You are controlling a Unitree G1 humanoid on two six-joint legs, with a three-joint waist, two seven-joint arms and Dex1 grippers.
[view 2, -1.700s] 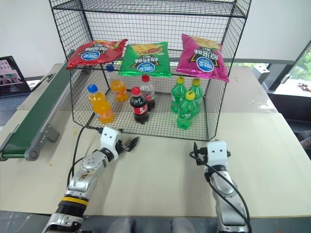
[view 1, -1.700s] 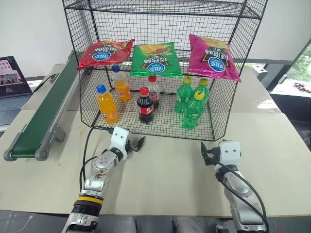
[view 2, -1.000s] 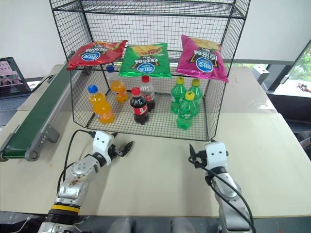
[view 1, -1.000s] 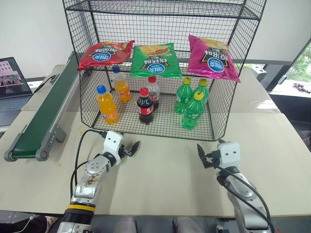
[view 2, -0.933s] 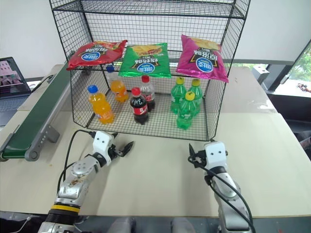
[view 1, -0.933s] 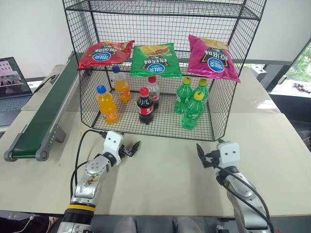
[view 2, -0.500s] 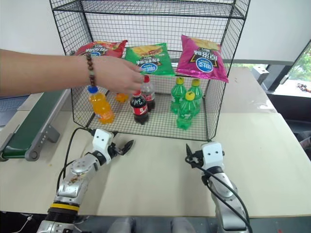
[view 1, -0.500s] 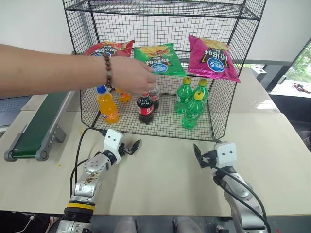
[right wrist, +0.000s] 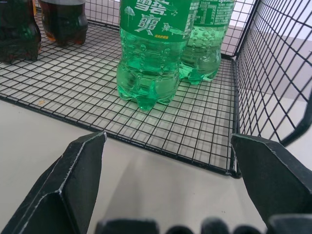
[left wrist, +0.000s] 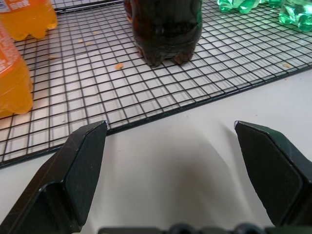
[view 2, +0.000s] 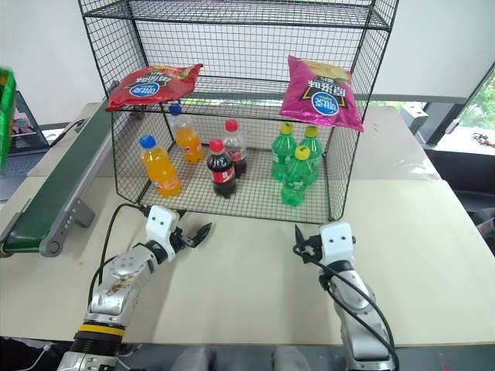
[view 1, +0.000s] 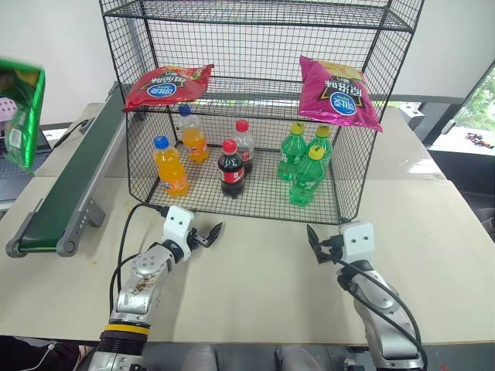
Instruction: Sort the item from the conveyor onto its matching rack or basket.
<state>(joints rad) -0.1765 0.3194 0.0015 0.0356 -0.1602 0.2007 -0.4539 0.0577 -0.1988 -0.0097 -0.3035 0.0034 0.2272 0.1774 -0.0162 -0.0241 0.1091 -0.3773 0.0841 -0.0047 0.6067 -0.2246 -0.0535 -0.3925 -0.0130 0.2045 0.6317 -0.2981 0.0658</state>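
Waiting is the step — the item (view 1: 22, 112) hangs in the air at the far left, above the conveyor (view 1: 69, 185), not yet on the belt. Both the left hand (view 1: 207, 235) and right hand (view 1: 315, 245) stay wide open and empty just above the table (view 1: 263, 286); reach only once the bag lies flat.

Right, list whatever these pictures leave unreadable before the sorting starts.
- Green crisp bag: blurred and cut by the picture edge in both eye views; what carries it is out of frame.
- Conveyor: its far end runs behind the rack.
- Orange bottle and cola bottle: tops cut off in the left wrist view.
- Red bag and magenta bag: small print too tiny to read.
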